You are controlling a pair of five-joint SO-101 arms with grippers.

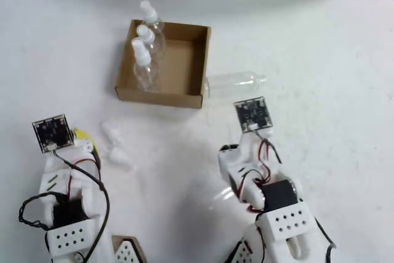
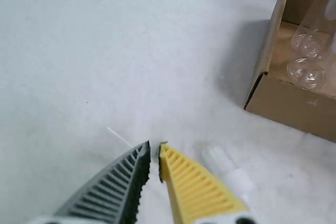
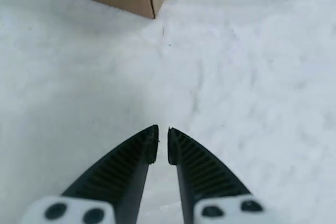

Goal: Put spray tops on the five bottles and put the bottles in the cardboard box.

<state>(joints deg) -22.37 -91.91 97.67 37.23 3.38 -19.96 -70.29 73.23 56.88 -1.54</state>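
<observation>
Left gripper [image 2: 155,153]: grey and yellow ribbed fingers are closed tip to tip with a hairline gap, nothing grasped. Right gripper [image 3: 163,141]: two black ribbed fingers are likewise clenched and empty, low over the white, slightly grainy table [image 3: 252,77]. A white spray top [image 2: 228,170] is seen lying just beside the yellow finger. A thin white dip tube [image 2: 119,137] is picked up on the table past the grey finger in the left wrist view. The same spray top [image 1: 111,130] is shown by the high view, loose on the table between the left arm and the cardboard box [image 1: 184,100]. The box is brown, shallow, open-topped and square-cornered. Three capped bottles [image 1: 145,66] are placed in it along the wall on the left arm's side: clear plastic, rounded bodies, white spray heads. Whether they are lying flat or leaning cannot be told. Their clear round bases are given by the left wrist view. One uncapped bottle [image 1: 237,81] is laid on its side on the table at the box's opposite wall, neck pointing away. Contact with the wall cannot be judged. In the right wrist view it is reduced to glints past the box corner.
</observation>
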